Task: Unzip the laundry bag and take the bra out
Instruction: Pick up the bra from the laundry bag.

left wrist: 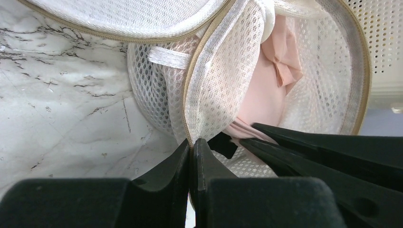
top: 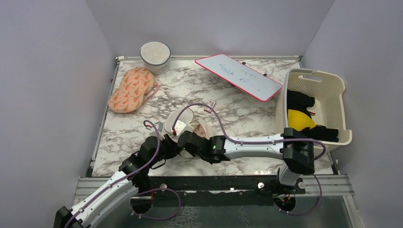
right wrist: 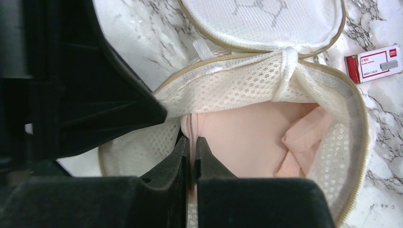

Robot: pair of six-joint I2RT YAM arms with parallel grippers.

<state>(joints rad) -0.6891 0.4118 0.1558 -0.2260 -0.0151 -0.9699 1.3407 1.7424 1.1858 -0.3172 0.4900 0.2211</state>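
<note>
one laundry bag [left wrist: 223,71] lies open on the tabletop [left wrist: 71,95] with one bra [right wrist: 242,137] inside. left tool [left wrist: 191,145] pinches the bag's mesh rim; right tool [right wrist: 191,142] pinches the bra's edge.

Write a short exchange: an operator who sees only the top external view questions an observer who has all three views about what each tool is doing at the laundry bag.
Operator: From above I can't see the tips. What has the left tool got?
Observer: The left tool is shut on the mesh rim of the laundry bag, right at its zip edge.
Operator: And the right tool?
Observer: The right tool is shut on a fold of the pink bra, which lies inside the bag's open mouth.
</note>
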